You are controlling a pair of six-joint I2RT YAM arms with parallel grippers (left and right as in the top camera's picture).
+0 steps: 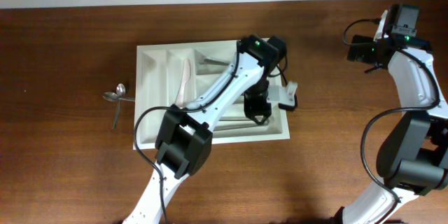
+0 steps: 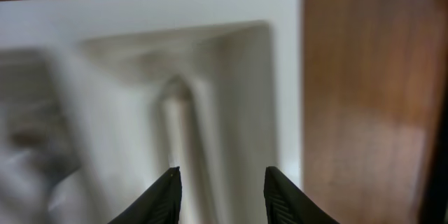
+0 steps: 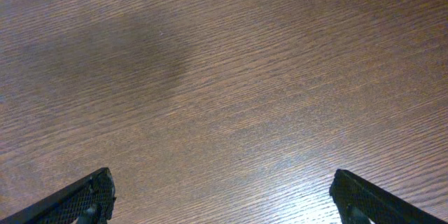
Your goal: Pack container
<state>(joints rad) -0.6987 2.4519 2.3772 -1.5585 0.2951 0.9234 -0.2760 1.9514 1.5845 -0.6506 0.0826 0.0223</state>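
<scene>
Steel spoon (image 1: 117,96) near container (image 1: 148,87)

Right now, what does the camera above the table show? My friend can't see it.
A robot's left arm reaches over a big white tray on a brown wooden table, its jaws above the tray's right side. A metal spoon lies left of the tray; the right arm is at the far right.

A brown wooden table (image 1: 70,42) is carrying a white tray (image 1: 144,91), with a metal spoon (image 1: 119,92) lying just left of it.
</scene>
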